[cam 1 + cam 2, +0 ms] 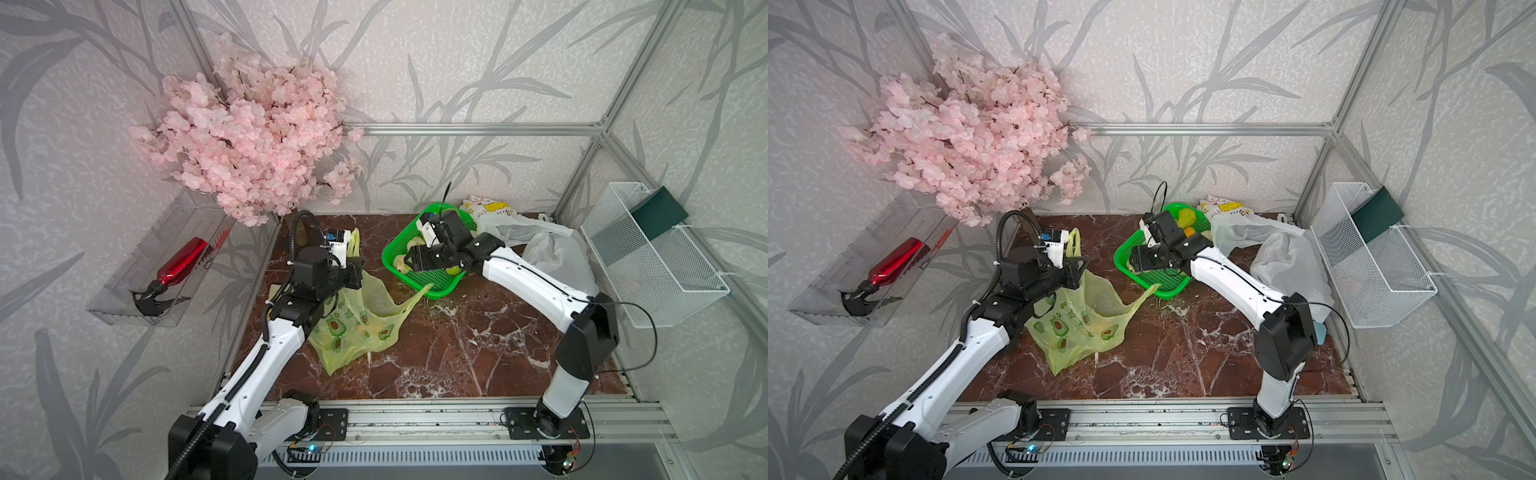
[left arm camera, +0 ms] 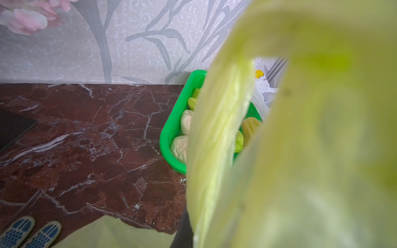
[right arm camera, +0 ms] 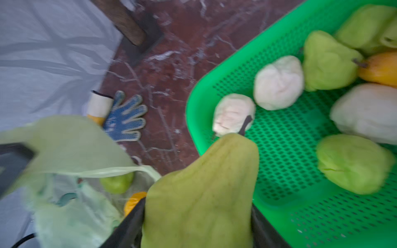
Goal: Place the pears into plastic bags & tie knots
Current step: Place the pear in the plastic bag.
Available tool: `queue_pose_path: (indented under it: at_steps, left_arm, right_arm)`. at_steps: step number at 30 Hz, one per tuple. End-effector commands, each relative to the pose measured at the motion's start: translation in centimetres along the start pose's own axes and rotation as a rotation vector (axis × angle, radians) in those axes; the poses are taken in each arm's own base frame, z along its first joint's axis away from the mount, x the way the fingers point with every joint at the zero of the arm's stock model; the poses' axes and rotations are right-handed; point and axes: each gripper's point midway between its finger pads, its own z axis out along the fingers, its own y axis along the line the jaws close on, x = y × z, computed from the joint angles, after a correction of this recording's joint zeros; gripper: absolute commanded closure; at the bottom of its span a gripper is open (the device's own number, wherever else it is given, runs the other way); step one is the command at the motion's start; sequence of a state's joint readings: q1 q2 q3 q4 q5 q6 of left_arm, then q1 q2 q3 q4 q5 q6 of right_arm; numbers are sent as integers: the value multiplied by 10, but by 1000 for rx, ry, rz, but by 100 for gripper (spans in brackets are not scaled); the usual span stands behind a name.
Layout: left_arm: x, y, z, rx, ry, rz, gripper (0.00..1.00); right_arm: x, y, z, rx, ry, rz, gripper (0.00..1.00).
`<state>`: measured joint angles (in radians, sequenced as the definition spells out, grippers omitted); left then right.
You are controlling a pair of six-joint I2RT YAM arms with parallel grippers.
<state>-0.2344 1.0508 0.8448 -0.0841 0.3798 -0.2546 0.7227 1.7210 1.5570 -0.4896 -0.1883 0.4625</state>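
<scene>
In both top views the left gripper [image 1: 359, 266] [image 1: 1081, 266] is pinched shut on the rim of the yellow-green bag [image 1: 365, 320] [image 1: 1084, 320]. It lifts the rim so the mouth opens toward the right gripper [image 1: 411, 262] [image 1: 1136, 262], which hangs over the green basket [image 1: 436, 291] [image 1: 1165, 291]. Beyond the right gripper the white bags [image 1: 552, 249] [image 1: 1287, 253] lie slack, with no knot to be seen.

From the left wrist, the bag's film hangs blurred right in front of the tool, whose jaws are out of sight here. Past it, pears [image 2: 185, 122] sit in the basket.

From the right wrist, the jaws are closed on either side of an olive pear [image 3: 202, 193], its stem pointing away from the tool. Ahead lie about eight more pears in the basket. Beside the tool the bag gapes, with a green pear [image 3: 117, 182] and an orange pear [image 3: 134, 200] inside.

So the job looks early: one bag partly filled, most fruit unbagged, two bags untouched, nothing tied.
</scene>
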Motion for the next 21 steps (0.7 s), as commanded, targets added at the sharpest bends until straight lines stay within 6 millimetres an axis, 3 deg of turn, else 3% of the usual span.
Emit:
queue_pose_path:
  at_steps: [1,5,8,13,15,17,21]
  left_arm:
    - [-19,-11,-6,37,-39,6,100]
    - [-21,-14,-6,51,-42,-10,100]
    - [-20,-15,-4,60,-40,-27,100]
    - [-18,-15,-1,71,-50,-52,100]
    - [-17,-15,-1,73,-59,-59,100]
    - [-17,-14,0,74,-59,-58,100]
    - [-16,-11,0,59,-62,-54,100]
  right_arm:
    - [20,40,21,-185,-17,82,66]
    - [35,68,40,-289,23,171,69]
    - [54,86,65,-354,69,238,73]
    - [68,89,102,-327,93,305,74]
    - [74,87,111,-262,111,286,65]
    - [78,89,109,-191,137,224,38]
    - [72,115,88,-294,181,168,20]
